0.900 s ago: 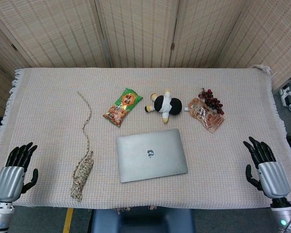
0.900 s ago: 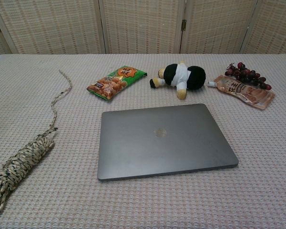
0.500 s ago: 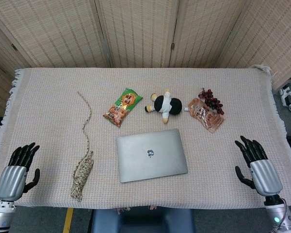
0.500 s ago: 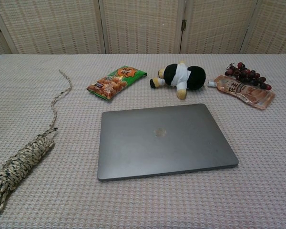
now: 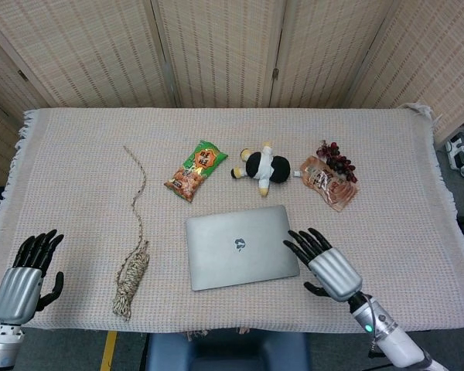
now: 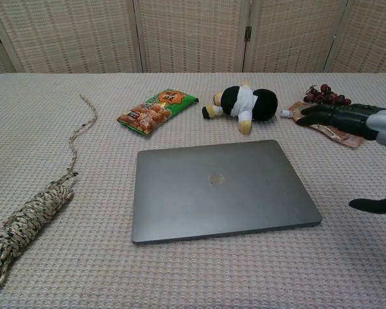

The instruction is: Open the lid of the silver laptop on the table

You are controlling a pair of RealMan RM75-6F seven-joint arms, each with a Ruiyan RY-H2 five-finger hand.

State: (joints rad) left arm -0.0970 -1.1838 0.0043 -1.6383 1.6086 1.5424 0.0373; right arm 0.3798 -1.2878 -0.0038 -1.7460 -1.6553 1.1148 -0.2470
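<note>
Your flat silver laptop (image 5: 242,246) lies closed near the front-centre of the beige woven tablecloth (image 5: 77,193), with your right hand (image 5: 329,267) just off its 3 o'clock edge, fingers spread wide and holding nothing. From the laptop, the black-and-white plush toy (image 5: 261,166) lies at 12 o'clock, the green snack packet (image 5: 196,170) at 11, the orange pouch (image 5: 327,182) at 2 and the coiled twine rope (image 5: 133,270) at 9. Your left hand (image 5: 22,280) sits at the 8 o'clock table corner, fingers apart and empty.
</note>
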